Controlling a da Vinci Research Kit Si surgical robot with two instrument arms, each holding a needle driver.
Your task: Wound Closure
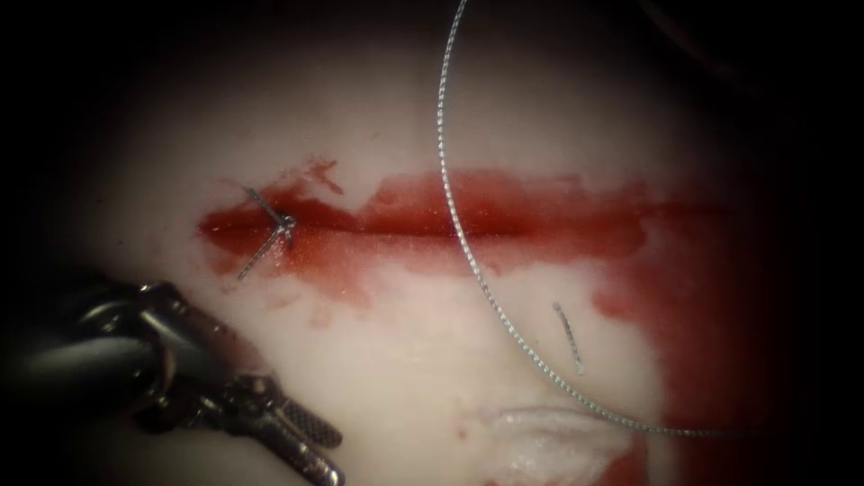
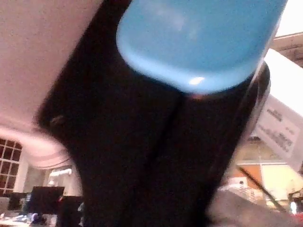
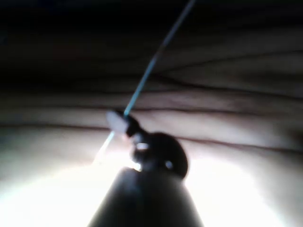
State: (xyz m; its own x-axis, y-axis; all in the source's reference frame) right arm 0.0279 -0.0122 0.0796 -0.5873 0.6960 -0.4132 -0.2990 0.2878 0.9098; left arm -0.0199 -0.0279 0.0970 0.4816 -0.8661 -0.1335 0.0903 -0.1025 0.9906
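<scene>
Endoscope, tissue: the tissue (image 1: 405,117) carries a level cut (image 1: 468,232) with red fluid (image 1: 684,297) along it and spread to the right.
Endoscope, stitch: one knot (image 1: 284,221) sits at the cut's left end, with two short ends sticking out.
Endoscope, thread: the thread (image 1: 461,236) comes down from above, crosses the cut near its middle and curves away to the lower right. A short cut end of thread (image 1: 568,337) lies loose below the cut.
Endoscope, left claw: the left claw (image 1: 313,443) is well below the knot, jaws slightly parted, holding nothing.
Left wrist: a dark shaft housing with a blue cover (image 2: 199,42); nothing further to report from here.
Right wrist: the right claw (image 3: 118,122) appears closed on the thread, which runs taut through it above the tissue.
Needle: location cannot be told.
Step, judged: one stitch is tied, the rest of the cut stands open; thread is in hand between stitches.
Next move calls for: the needle in a firm grip, and the slack thread kept clear of the knot.
</scene>
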